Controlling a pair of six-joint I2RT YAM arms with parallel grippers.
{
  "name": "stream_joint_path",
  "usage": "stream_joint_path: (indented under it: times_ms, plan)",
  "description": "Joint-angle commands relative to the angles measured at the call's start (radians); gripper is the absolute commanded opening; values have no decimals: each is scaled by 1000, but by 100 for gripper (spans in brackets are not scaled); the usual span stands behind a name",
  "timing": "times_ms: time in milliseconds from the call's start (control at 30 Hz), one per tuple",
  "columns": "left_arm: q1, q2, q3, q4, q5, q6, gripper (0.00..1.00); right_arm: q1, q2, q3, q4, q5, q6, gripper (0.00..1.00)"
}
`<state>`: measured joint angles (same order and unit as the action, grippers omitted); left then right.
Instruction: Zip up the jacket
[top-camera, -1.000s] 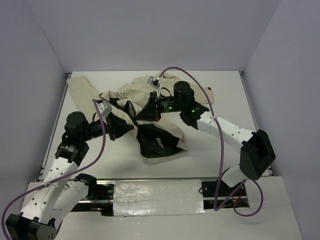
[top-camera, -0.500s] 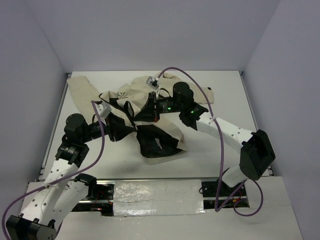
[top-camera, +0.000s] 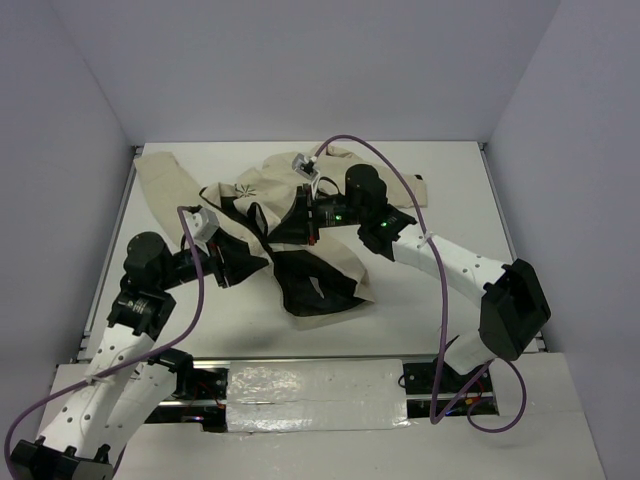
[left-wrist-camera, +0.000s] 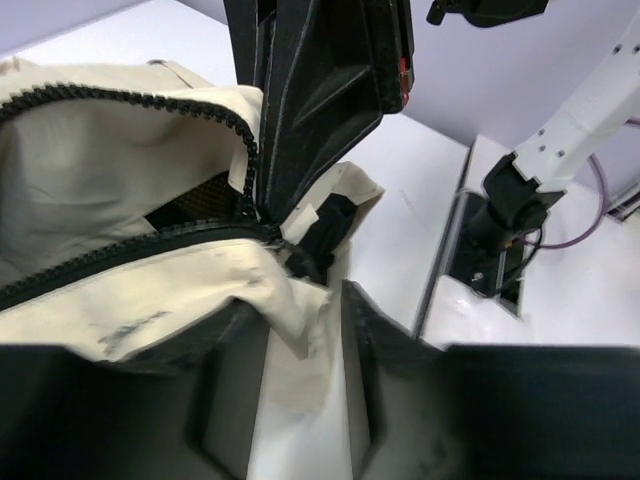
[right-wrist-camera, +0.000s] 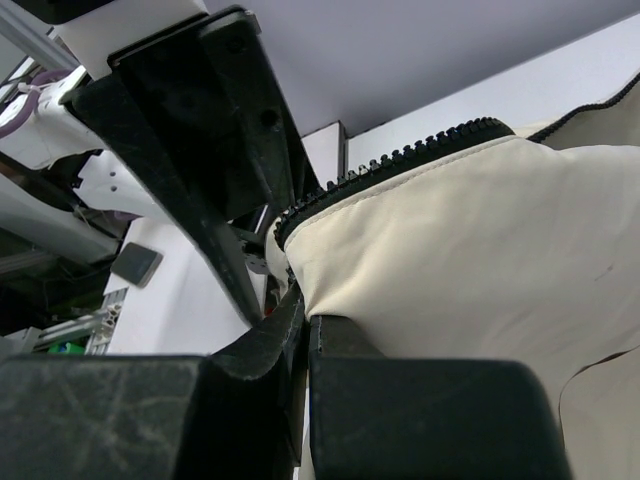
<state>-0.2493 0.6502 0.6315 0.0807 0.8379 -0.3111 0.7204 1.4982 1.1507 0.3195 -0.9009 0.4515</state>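
The cream jacket (top-camera: 255, 185) lies crumpled at the middle back of the table, its black lining (top-camera: 310, 290) turned out toward the front and a dark star logo (top-camera: 245, 190) on top. My right gripper (top-camera: 297, 222) is shut on the jacket's (right-wrist-camera: 470, 240) zipper edge, the fabric pinched where its jaws (right-wrist-camera: 308, 335) meet, just below the dark teeth (right-wrist-camera: 400, 160). My left gripper (top-camera: 246, 266) is open at the jacket's left flap. In the left wrist view a cream corner (left-wrist-camera: 290, 305) hangs over one finger (left-wrist-camera: 230, 380), with white table showing between the jaws. The two zipper rows (left-wrist-camera: 130, 250) meet just ahead.
White walls close in the table on three sides. One sleeve (top-camera: 165, 180) reaches to the back left corner. The arm bases and a silver-taped rail (top-camera: 315, 385) run along the near edge. A purple cable (top-camera: 400, 180) loops over the right arm.
My left arm has drawn back a little to the left and toward its base. The right arm and the lifted fabric it holds have stayed put.
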Motion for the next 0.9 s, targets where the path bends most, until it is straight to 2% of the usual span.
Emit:
stream_joint_path:
  times_ms: [0,100,267,500,533,567,633,700,800,867]
  plan:
    - [1,0,30,16,21,18,49,11,-24,-5,43,-4,-19,0]
    - [1,-7,46,-21,-11,46,57,11,-32,-12,35,2,-27,0]
    - [10,-12,53,-7,-37,-2,56,11,-32,-16,32,0,-27,0]
    - [13,-20,63,-10,-54,-10,34,11,-32,-13,16,-4,-42,0]
    - [15,-23,65,-12,-49,-6,33,11,-33,-11,15,-4,-43,0]
    - [15,-23,68,-16,-43,-3,35,11,-35,-11,13,-3,-45,0]
    - [16,-27,73,-27,-19,0,49,11,-35,-9,9,-3,-50,0]
    - [16,-32,79,-38,-7,4,57,11,-35,-8,6,-3,-54,0]
    - [19,-34,86,-78,-37,9,58,11,-33,-8,7,-6,-53,0]
    - [25,-32,82,-78,-75,-15,55,13,-35,-12,12,-7,-50,0]
